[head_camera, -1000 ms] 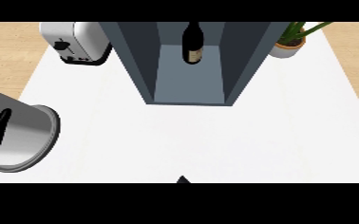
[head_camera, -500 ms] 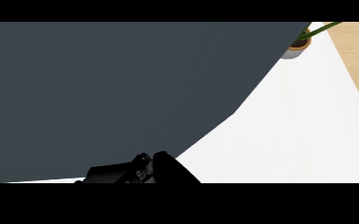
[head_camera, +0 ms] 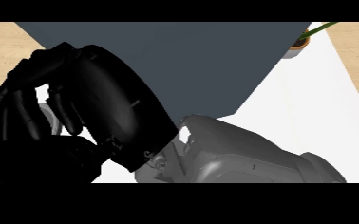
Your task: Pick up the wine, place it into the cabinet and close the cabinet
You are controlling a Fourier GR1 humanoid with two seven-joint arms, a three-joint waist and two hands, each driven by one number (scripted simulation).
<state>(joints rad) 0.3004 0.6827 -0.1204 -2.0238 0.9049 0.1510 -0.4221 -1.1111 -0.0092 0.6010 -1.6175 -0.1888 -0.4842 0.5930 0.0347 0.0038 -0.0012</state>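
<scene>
One black hand, probably the right hand (head_camera: 119, 109) since its grey forearm (head_camera: 238, 159) is entering right of centre, is looming close at the view's left and overlapping the dark slate cabinet (head_camera: 203, 61). Its fingers (head_camera: 28, 99) are curling inward at the far left, with nothing showing inside them. The cabinet's flat face is filling the upper middle, the wine is showing nowhere so I cannot tell where it is, and a potted plant (head_camera: 303, 42) is standing on the white counter (head_camera: 308, 109) beside the cabinet's right edge.
</scene>
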